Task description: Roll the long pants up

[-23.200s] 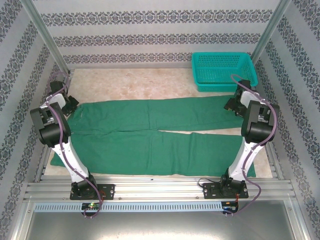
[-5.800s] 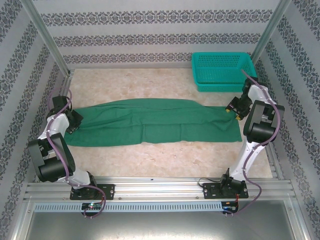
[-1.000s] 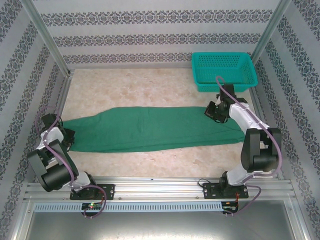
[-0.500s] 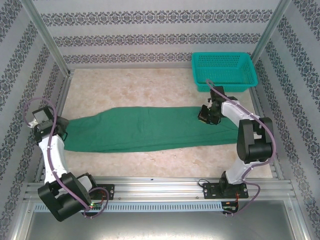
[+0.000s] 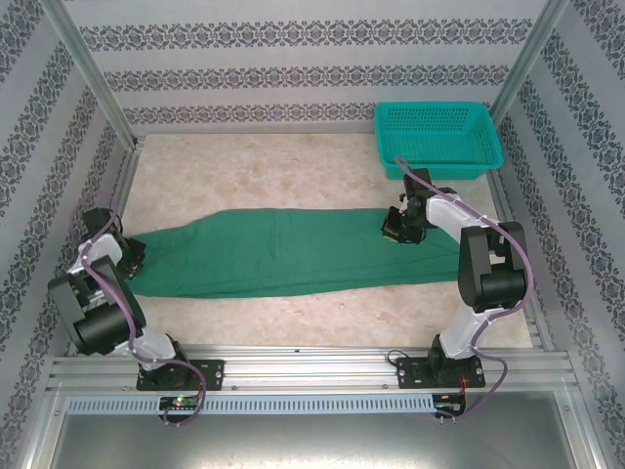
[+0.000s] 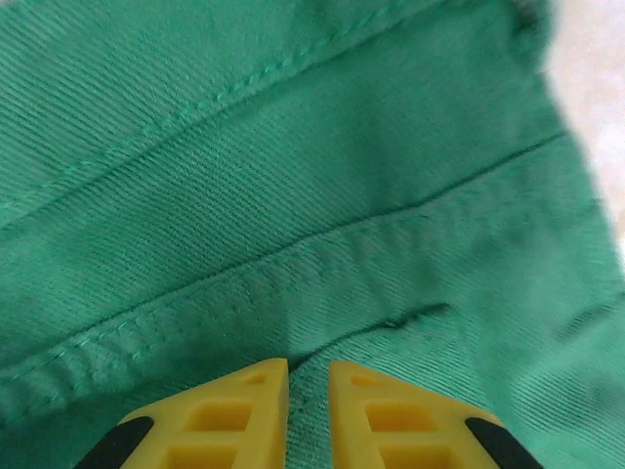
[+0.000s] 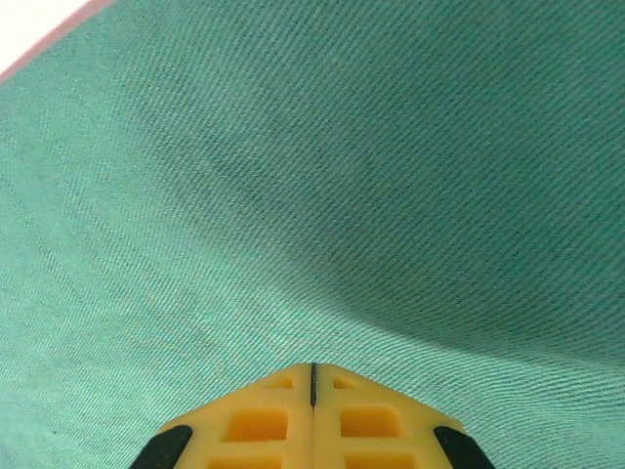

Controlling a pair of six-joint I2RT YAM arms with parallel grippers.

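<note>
At the left end, the left gripper (image 6: 309, 365) sits over seamed cloth, jaws a crack apart and nothing visibly between them. The long pants (image 5: 273, 249) lie in a narrow band across the table (image 5: 244, 176). Towards the right end, the right gripper (image 7: 312, 369) is pinched closed on a raised fold.

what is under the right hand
The right hand, fingers shut, sits over the green cloth of the long pants. The table below that spot is hidden by the cloth, as is anything between its layers.
</note>
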